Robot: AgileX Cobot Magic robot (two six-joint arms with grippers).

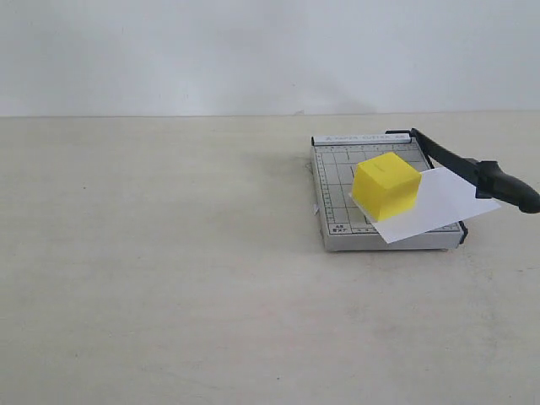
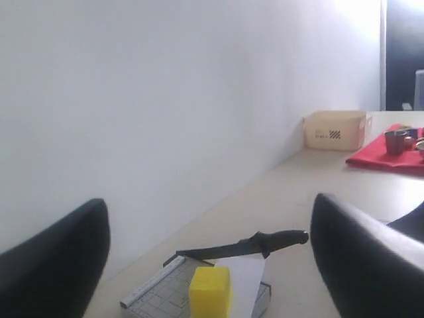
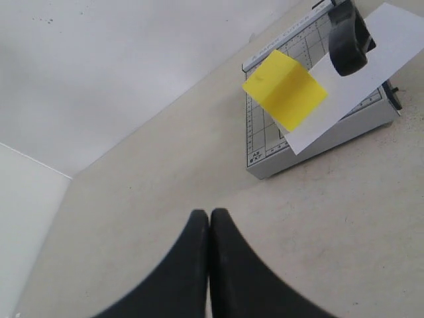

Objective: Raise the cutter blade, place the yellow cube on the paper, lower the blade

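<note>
The yellow cube stands on the paper, a white sheet lying askew on the grey trimmer base and sticking out past its right edge. The cutter blade runs along the base's right side at a low angle over the paper, its thick handle reaching beyond the base. Neither gripper appears in the exterior view. My left gripper is open, far from the cube and blade. My right gripper is shut on nothing, well away from the cube and handle.
The trimmer sits on a beige table near a white wall. In the left wrist view, a beige box and a red cloth carrying dark cups lie far along the table.
</note>
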